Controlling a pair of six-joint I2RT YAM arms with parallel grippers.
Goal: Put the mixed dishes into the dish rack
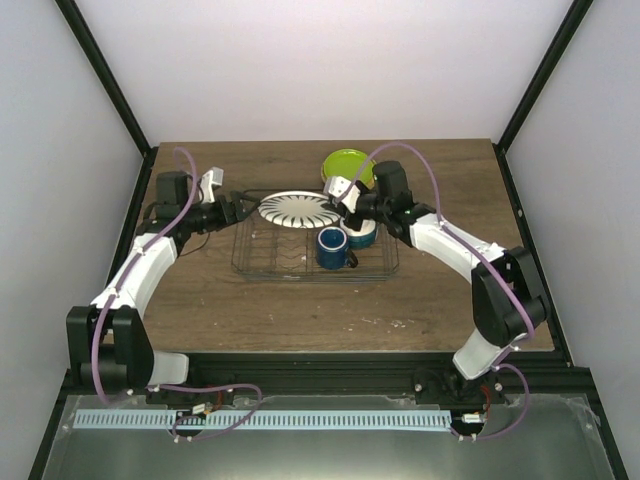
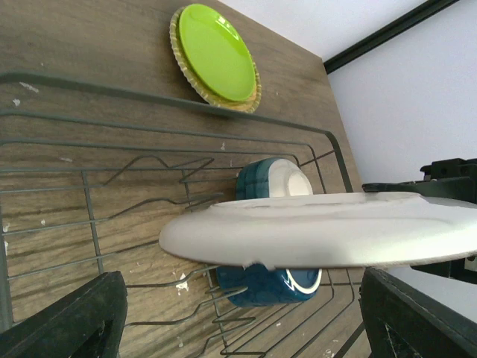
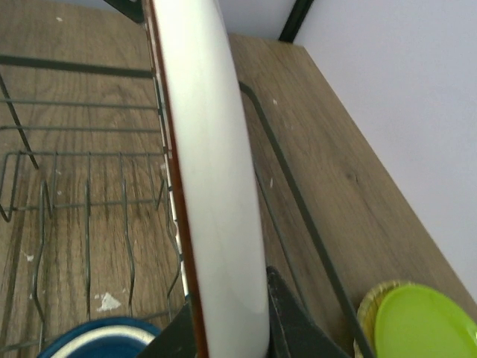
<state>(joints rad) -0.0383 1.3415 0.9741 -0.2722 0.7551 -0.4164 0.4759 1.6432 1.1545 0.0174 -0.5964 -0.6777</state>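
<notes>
The white plate with black radial stripes [image 1: 299,209] hangs over the back of the dish rack [image 1: 250,262]. My right gripper [image 1: 342,203] is shut on its right rim. In the right wrist view the plate [image 3: 216,186] stands edge-on, pinched in the gripper [image 3: 227,328]. My left gripper [image 1: 240,211] is open just left of the plate. In its own view the plate's pale underside [image 2: 320,231] spans ahead of the gripper [image 2: 242,321], untouched. The dark blue mug [image 1: 331,247] and the teal-blue bowl [image 1: 362,235] sit in the rack. The lime-green plate [image 1: 348,168] lies on the table behind it.
The rack's wire rim [image 2: 149,97] and prongs lie under the held plate; its rim also shows in the right wrist view [image 3: 74,68]. The mug [image 2: 268,287] and bowl [image 2: 272,179] stand close under the plate. The green plate [image 3: 425,321] lies just beyond the rack's far right corner.
</notes>
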